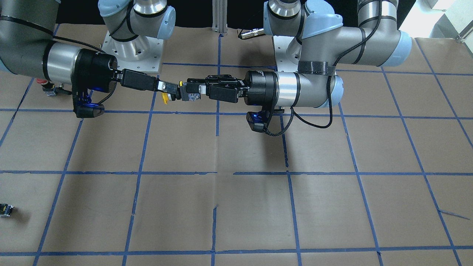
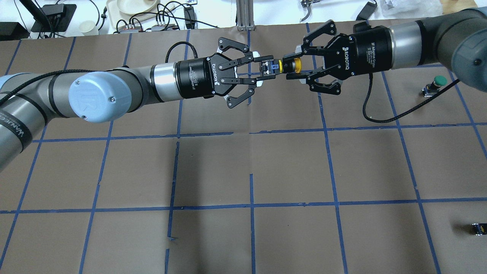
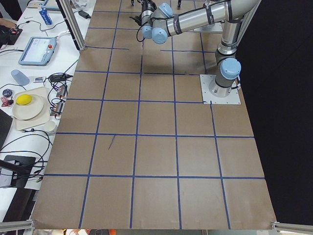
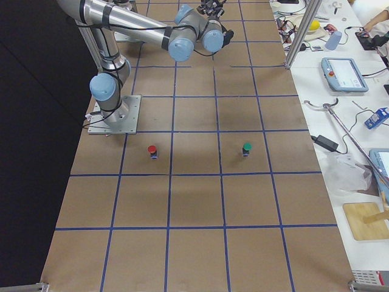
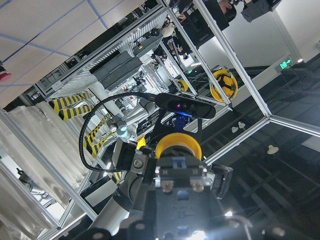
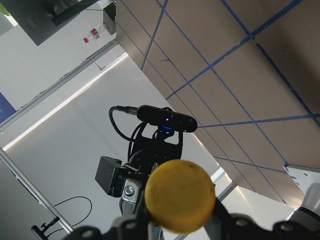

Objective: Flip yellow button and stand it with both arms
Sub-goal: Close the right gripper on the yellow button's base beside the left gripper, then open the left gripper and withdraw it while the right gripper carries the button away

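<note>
The yellow button (image 2: 295,64) hangs in the air between my two grippers, lying on its side above the table's far middle. Its black-grey base (image 2: 268,67) points toward my left gripper (image 2: 266,68), which is shut on that base. My right gripper (image 2: 290,68) comes in from the other side, its fingers closed around the yellow cap and neck. In the front view the cap (image 1: 166,97) sits under the right gripper's fingers (image 1: 168,88). The right wrist view shows the cap (image 6: 181,202) close up. The left wrist view shows the base (image 5: 180,182).
A green-capped button (image 2: 437,81) stands on the table at the right. A red-capped button (image 4: 152,149) stands near the right arm's base. Its small dark base shows at the right edge of the top view. Brown paper with blue tape lines (image 2: 251,205) covers the table.
</note>
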Controlling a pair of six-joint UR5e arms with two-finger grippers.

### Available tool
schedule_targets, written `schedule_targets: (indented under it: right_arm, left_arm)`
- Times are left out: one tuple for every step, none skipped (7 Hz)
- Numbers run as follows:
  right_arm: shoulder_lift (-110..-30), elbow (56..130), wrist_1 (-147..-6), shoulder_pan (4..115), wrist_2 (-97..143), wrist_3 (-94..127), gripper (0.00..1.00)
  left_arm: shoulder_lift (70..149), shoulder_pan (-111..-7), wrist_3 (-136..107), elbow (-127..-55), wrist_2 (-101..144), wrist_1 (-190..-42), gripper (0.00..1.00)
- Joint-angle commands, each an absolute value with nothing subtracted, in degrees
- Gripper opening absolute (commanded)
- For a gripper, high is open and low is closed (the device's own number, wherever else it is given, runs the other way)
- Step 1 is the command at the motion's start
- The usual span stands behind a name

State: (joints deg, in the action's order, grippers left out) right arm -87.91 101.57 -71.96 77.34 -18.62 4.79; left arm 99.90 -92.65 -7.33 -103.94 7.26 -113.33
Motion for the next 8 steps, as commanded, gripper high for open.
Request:
schedule_targets:
  right_arm:
    - [-87.9,101.5,-71.9,77.3,-18.7,4.8,0.27]
    - [-87.9,101.4,-71.8,77.3,-18.7,4.8,0.27]
    - [-87.9,101.3,-71.9,77.3,-18.7,4.9,0.27]
    - [-87.9,101.0,-72.1,76.9,-18.9,4.9,0.27]
    - [-88.0,100.5,-72.2,75.9,-19.1,5.8,0.27]
    - [-88.1,98.8,-72.3,73.8,-21.9,5.7,0.27]
    - [-88.2,97.3,-74.4,71.2,-32.6,5.7,0.23]
    - [-88.2,97.1,-76.6,69.9,-42.5,5.6,0.17]
  left_arm:
    - [99.1,-92.3,-10.6,-103.9,7.0,-112.9,0.99]
    - [99.1,-92.3,-10.8,-103.9,7.0,-112.9,0.99]
    - [99.1,-92.2,-10.9,-103.6,6.9,-112.9,0.99]
    - [99.1,-91.8,-11.3,-102.9,6.2,-112.8,0.99]
    - [99.1,-91.0,-12.2,-102.3,0.8,-110.3,0.99]
    - [98.9,-88.6,-18.2,-100.9,-12.4,-102.5,0.99]
    - [97.3,-85.0,-29.6,-99.2,-21.4,-94.7,1.00]
    - [96.2,-82.7,-31.4,-98.3,-30.4,-91.9,1.00]
